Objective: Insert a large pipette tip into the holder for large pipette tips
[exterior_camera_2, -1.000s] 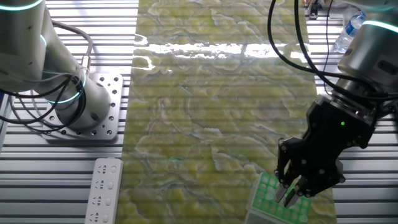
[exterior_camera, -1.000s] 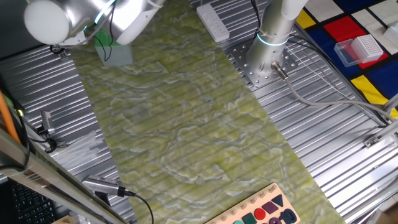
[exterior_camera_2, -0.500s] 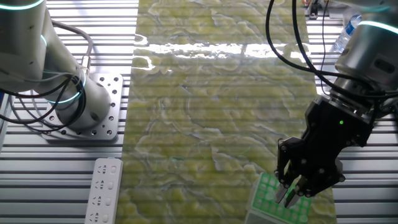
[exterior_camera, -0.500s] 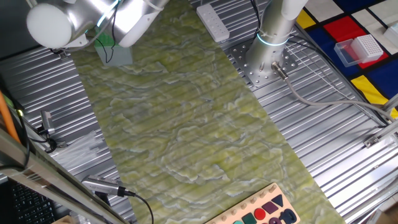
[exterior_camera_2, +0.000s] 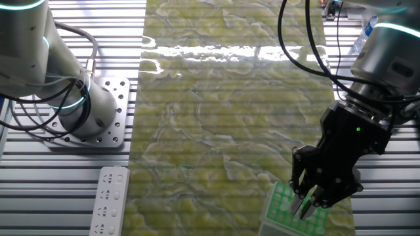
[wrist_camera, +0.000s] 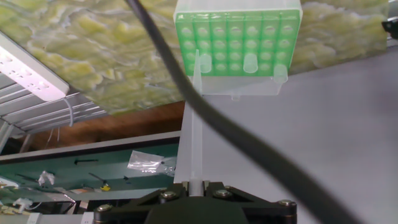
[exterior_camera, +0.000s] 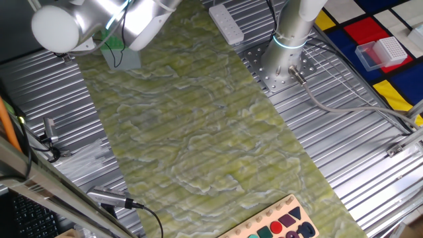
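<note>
One long, slender, nearly clear tapered plastic pipette tip (wrist_camera: 196,118) runs up the middle of the hand view, its base pinched in the black two-finger hand (wrist_camera: 194,184) at the bottom edge, so the hand is closed on it. Its narrow end reaches the near rows of the small boxy rack with a bright green gridded top and pale translucent body (wrist_camera: 236,40) at the upper centre; whether it has entered a hole I cannot tell. In the other fixed view the hand (exterior_camera_2: 304,203) hangs over the rack (exterior_camera_2: 282,213) at the lower right, on the green-and-white marbled surface (exterior_camera_2: 223,118). A black cable (wrist_camera: 211,118) crosses the hand view diagonally.
</note>
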Robot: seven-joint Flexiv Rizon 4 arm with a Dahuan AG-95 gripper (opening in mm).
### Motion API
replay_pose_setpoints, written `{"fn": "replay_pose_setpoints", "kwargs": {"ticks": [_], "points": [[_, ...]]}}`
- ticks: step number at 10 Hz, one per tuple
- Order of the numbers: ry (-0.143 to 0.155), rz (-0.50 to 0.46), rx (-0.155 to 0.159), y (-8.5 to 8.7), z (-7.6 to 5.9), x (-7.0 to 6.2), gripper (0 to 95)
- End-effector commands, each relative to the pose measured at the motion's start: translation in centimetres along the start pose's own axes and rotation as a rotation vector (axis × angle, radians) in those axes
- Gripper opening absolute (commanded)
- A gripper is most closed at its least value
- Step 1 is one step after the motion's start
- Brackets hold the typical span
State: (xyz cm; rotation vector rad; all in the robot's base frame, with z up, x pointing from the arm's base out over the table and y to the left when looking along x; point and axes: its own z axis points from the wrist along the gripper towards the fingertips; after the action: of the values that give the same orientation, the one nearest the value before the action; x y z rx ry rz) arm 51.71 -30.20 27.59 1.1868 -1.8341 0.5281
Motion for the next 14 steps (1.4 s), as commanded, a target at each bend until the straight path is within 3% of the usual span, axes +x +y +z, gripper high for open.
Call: {"fn": "replay_pose_setpoints", "kwargs": {"ticks": [1, 14], "points": [[-0.001, -0.001, 0.002, -0.09, 0.04, -0.07, 0.0], [0.012, -0.008, 0.009, -0.37, 0.05, -0.75, 0.0]]}}
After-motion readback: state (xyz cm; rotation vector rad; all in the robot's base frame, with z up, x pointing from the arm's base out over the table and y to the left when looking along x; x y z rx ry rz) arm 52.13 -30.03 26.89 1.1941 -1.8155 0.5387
